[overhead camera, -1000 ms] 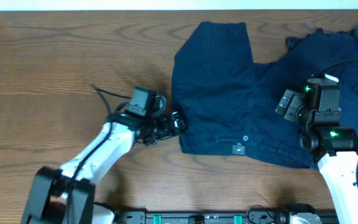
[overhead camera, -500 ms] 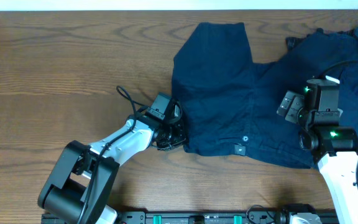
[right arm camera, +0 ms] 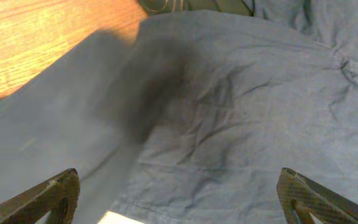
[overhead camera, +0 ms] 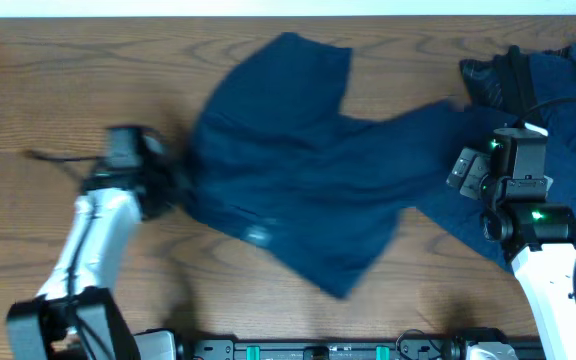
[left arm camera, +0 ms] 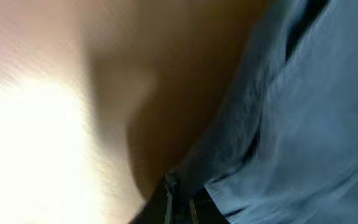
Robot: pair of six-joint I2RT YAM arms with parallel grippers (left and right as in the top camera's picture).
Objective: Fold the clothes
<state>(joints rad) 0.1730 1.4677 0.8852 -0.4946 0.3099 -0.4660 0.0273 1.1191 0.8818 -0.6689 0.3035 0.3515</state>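
Note:
A dark navy garment (overhead camera: 288, 170) of the clothes lies stretched across the middle of the table, blurred with motion. My left gripper (overhead camera: 175, 183) is shut on its left edge. In the left wrist view the closed fingertips (left arm camera: 178, 200) pinch the blue fabric (left arm camera: 303, 124) just above the wood. A second navy garment (overhead camera: 573, 90) with a black waistband (overhead camera: 488, 75) lies at the far right, overlapping the first. My right gripper (overhead camera: 466, 170) hovers over the fabric with its jaws wide apart. The right wrist view shows wrinkled cloth (right arm camera: 241, 112) below the gripper (right arm camera: 182, 199) and nothing between its fingers.
Bare brown wooden table (overhead camera: 68, 80) spreads to the left and along the front. The table's back edge runs along the top of the overhead view. A black rail (overhead camera: 348, 350) with the arm bases sits at the front edge.
My left gripper shut on the garment's left edge and pulled it well to the left. The cloth stretched out and slid with it. The right arm stayed put.

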